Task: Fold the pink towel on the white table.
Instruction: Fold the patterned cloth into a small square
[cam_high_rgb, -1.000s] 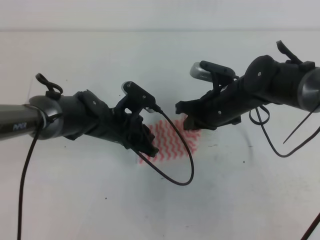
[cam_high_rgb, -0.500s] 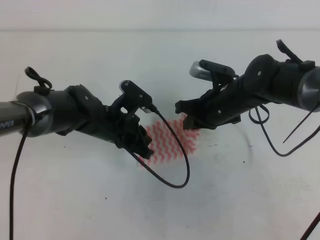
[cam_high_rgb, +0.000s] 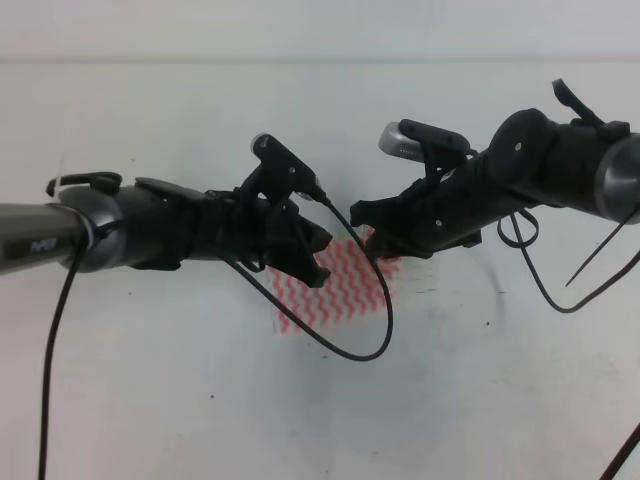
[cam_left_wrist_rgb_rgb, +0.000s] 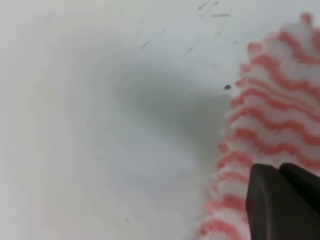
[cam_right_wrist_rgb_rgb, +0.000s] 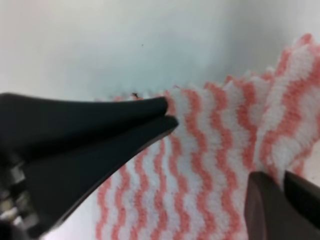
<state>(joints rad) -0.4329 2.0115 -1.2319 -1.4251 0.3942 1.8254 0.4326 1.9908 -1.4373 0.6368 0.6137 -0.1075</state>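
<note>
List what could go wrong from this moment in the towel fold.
1. The left gripper and right gripper sit close together over the pink towel; another inward move could make them collide.
2. The left arm's loose black cable droops across the towel and could drag or snag it.
3. The right gripper seems to pinch only an edge, so the cloth may slip onto the white table.

- Left gripper (cam_high_rgb: 312, 262) — arm reaching in from the left, nearly level, jaws pressed together.
- Right gripper (cam_high_rgb: 366, 236) — arm slanting in from the right, jaws closed too.
</note>
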